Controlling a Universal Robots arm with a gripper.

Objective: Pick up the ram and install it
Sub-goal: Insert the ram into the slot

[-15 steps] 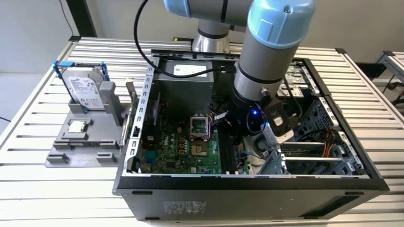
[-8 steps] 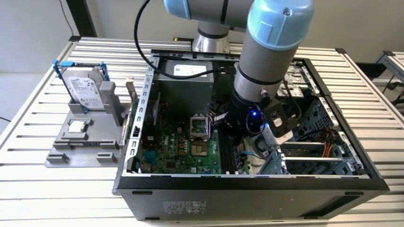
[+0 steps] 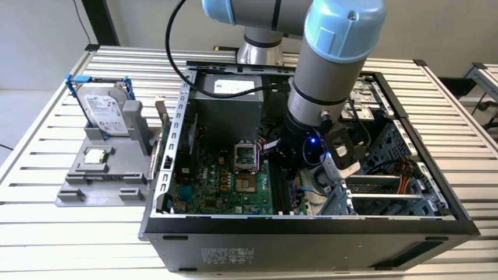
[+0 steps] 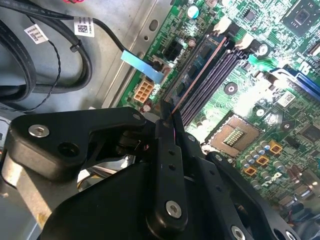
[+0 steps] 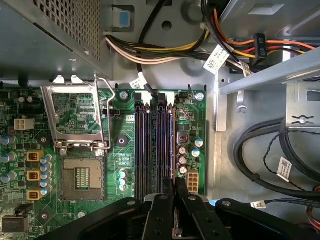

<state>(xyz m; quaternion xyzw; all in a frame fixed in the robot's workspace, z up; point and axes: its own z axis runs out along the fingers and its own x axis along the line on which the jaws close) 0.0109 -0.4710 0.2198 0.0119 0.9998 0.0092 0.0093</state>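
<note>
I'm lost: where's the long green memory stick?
In the second wrist view, the dark green ram stick stands at the green motherboard's outermost slot, pinched by the black gripper.

Bright and even over the slatted table (image 3: 46,233); shadowed inside the computer case (image 3: 311,245). Glaring white in patches on the motherboard (image 4: 247,102) in the second wrist view.

The ram (image 4: 196,71) shows edge-on in the second wrist view: a long, thin, dark stick with black chips along its side and a reddish glint on its top edge. It stands upright on its long edge along the outermost memory slot (whether fully seated, I cannot tell), its near end pinched between the fingers of the gripper (image 4: 169,113)
</note>
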